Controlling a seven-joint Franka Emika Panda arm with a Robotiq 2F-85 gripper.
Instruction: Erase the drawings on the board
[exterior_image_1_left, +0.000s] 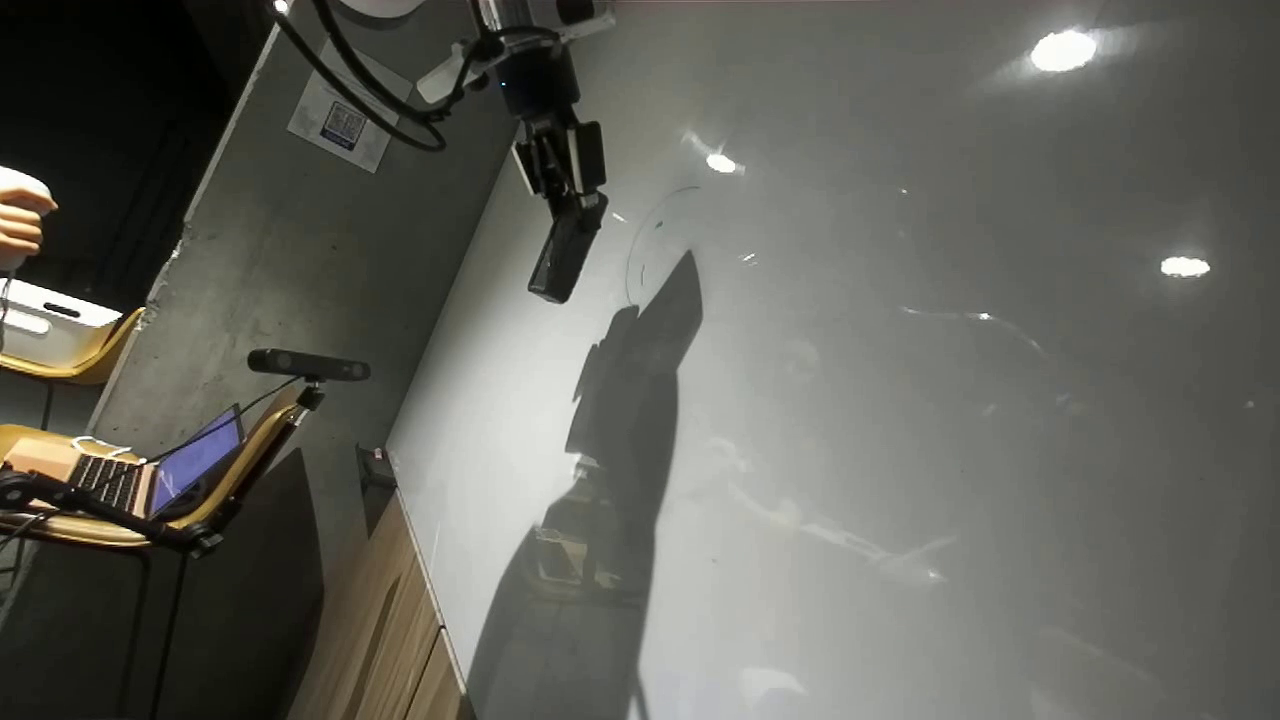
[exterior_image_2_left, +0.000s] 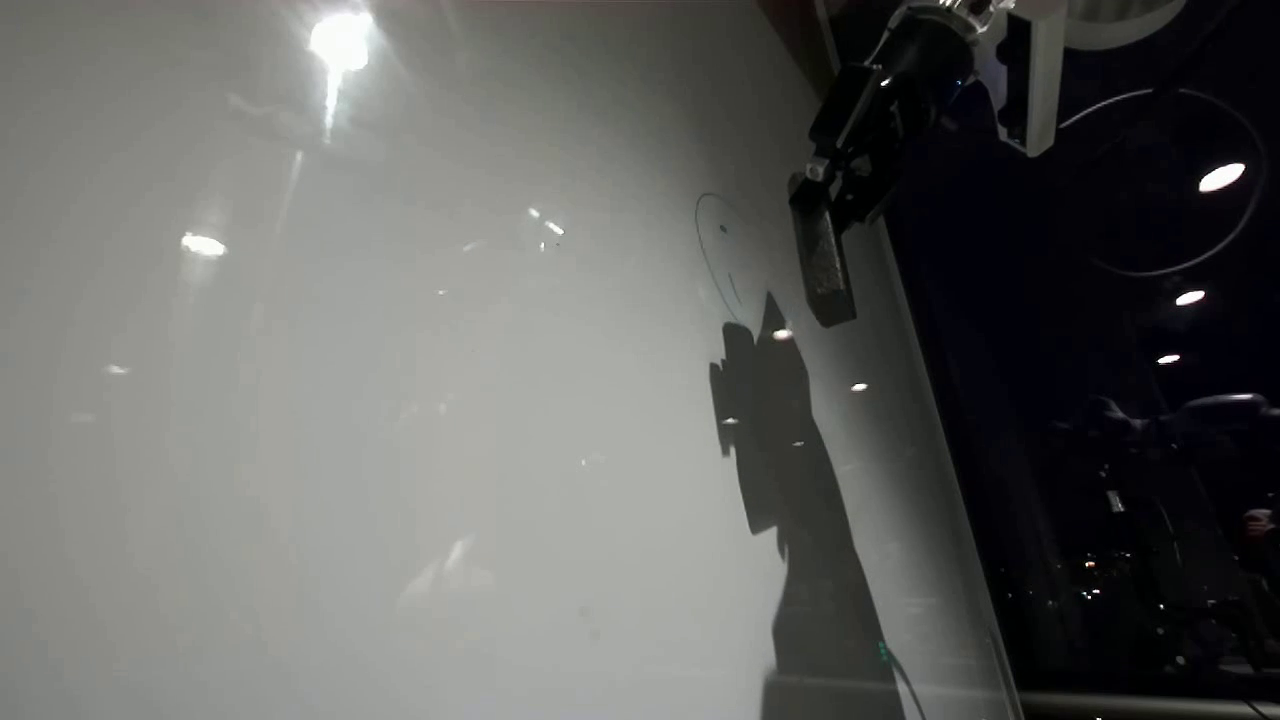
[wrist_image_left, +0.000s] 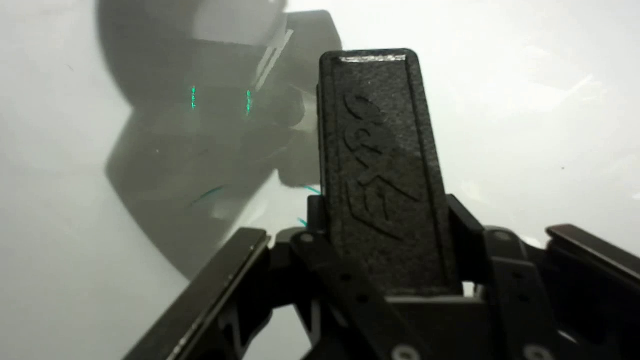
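- A black robot claw (wrist_image_left: 389, 225) grips a black block (wrist_image_left: 372, 130) between its fingers, the block's grooved, script-like face turned toward the wrist view.
- Out past the claw's fingertips, the block juts at a tilt in both exterior views; it appears to stand off the board (exterior_image_1_left: 1000, 450), though the gap is hard to judge from these angles.
- Near the claw, on the white surface, sit the drawings (exterior_image_2_left: 723, 229): a thin rounded outline with a dot and a short stroke inside. The wrist view shows teal lines just beside the claw.
- Below the claw, in both exterior views, a long dark shadow (exterior_image_2_left: 800, 480) runs down the board, its upper end meeting the outline's lower part.
- Beside the claw, in an exterior view, dark cables (exterior_image_1_left: 425, 114) loop in front of a paper sign (exterior_image_1_left: 343, 125).
- Well apart from the claw, lower in that view, an open laptop (exterior_image_1_left: 203, 458) rests on a yellow chair (exterior_image_1_left: 262, 440).
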